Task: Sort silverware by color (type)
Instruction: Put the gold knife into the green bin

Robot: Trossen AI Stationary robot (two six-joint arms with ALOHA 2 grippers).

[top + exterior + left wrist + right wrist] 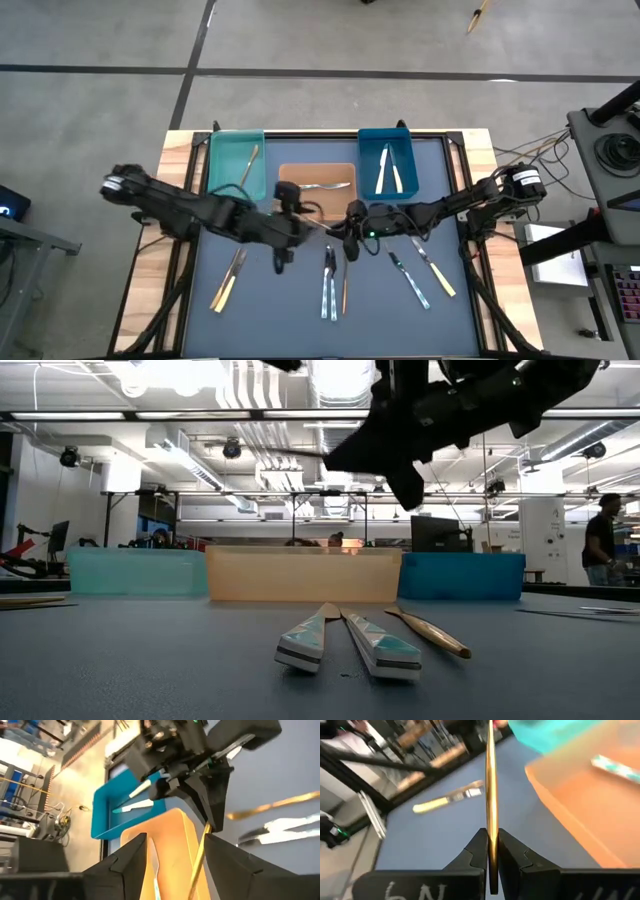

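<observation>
The right gripper (491,851) is clamped on one end of a gold utensil (491,795), held in the air above the middle of the surface (300,300), just beside the orange bin (316,172). Its long axis runs straight out from the fingertips toward the left gripper (175,852), whose fingers stand apart on either side of its far end.

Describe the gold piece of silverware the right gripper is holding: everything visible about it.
The gold utensil is a slim, shiny, brass-coloured metal piece, seen edge-on as a narrow strip; which type it is cannot be told. The right gripper is shut on its lower part, both fingers pressed against it. It is lifted off the dark blue mat, near the orange bin at the table's middle. In the left wrist view it runs between the open fingers of the left gripper, which do not visibly touch it.
</observation>
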